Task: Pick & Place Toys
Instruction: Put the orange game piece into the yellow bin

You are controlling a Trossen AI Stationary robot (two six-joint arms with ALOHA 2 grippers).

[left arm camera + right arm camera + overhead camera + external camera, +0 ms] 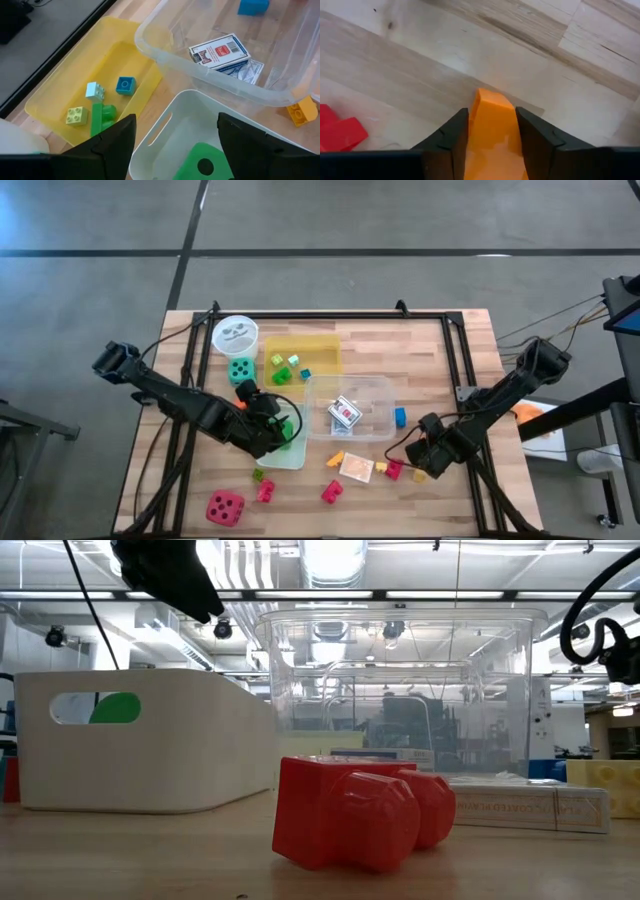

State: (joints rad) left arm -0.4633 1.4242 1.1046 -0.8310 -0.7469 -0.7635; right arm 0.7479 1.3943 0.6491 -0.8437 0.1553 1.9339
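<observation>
My left gripper (pixel 280 425) is open and empty above the white bin (pixel 292 448). Its fingers stand apart over the green die (pixel 205 162), which lies in the bin. My right gripper (pixel 417 470) is low over the wood at the table's near right, shut on an orange block (pixel 492 125). A red block (pixel 340 132) lies on the wood beside it. The yellow tray (pixel 60 90) holds a few small blocks. The clear box (pixel 280 95) holds card packs (pixel 220 50). The teal die (pixel 240 368) and the red die (pixel 225 507) rest on the table. My right gripper pinches the orange block between its two fingers, on the block's two opposite sides (pixel 475 125). The block's free end (pixel 490 97) sticks out past the fingertips toward the wood. I cannot tell whether it rests on the table or hangs just above it.
A white round cup (pixel 235 333) stands at the far left. Loose red blocks (pixel 331 491), an orange block (pixel 335 459), a card pack (pixel 357 467) and a blue block (pixel 400 417) lie on the wood around the clear box. In the low view a red block (pixel 360 815) fills the front.
</observation>
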